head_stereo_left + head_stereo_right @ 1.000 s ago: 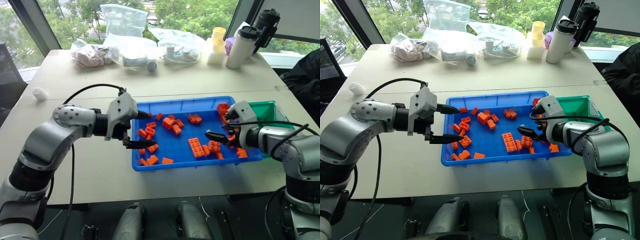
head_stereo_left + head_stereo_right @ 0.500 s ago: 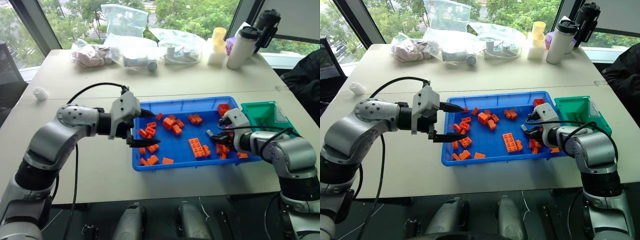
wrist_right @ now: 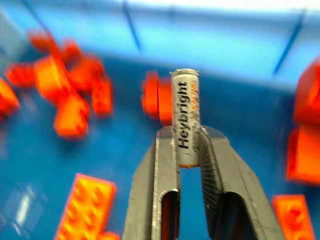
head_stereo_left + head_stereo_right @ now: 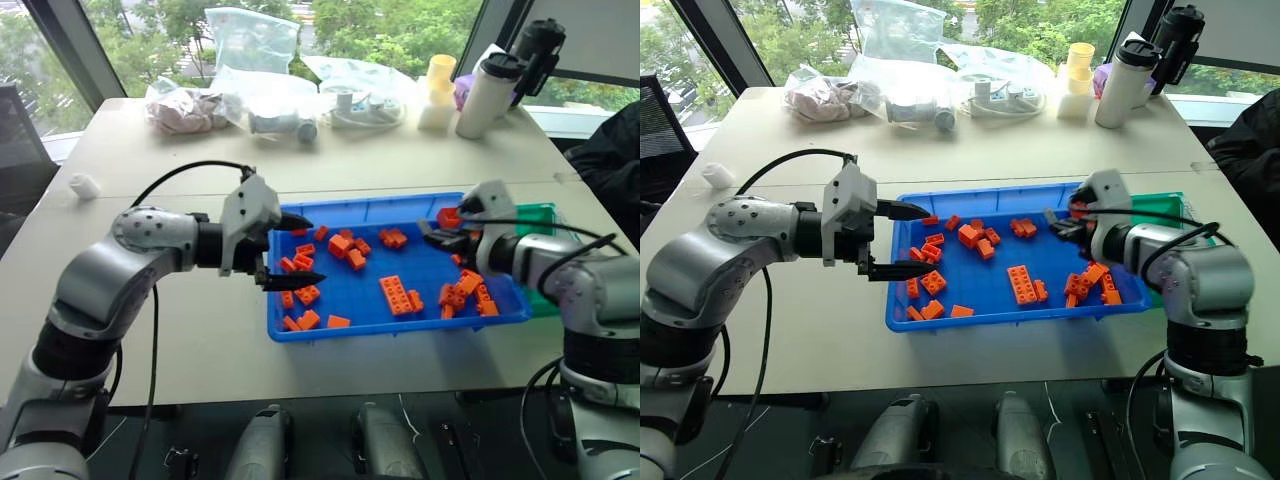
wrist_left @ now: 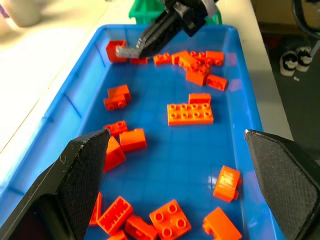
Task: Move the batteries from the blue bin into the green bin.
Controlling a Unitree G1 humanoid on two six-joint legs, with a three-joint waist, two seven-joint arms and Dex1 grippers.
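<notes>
**Over the blue bin's right end, a battery sits pinched in the right gripper**

Above the far right part of the blue bin, the right gripper has its two fingers pressed together on a battery, a slim silver-grey cylinder with printed lettering that stands up between the fingertips and pokes out past them. From the left wrist view the same battery shows as a pale stub at the tip of the dark fingers, raised off the bin floor near an orange brick in the far corner. The step in hand reads as the carry: the pick looks done and the battery is clear of the bricks.

The green bin stands just beside the blue bin's right end, mostly hidden behind the right forearm. The next move calls for swinging the gripper rightward across the blue rim and over the green bin's opening, then spreading the fingers to drop the battery. Since the grip takes only the battery's lower part, it could tip or slip if the swing is abrupt.

The right arm reaches in from the right with its gripper pointing toward the left and slightly down. The left gripper hovers at the blue bin's left edge, fingers spread wide and holding nothing, aimed across the scattered bricks.
</notes>
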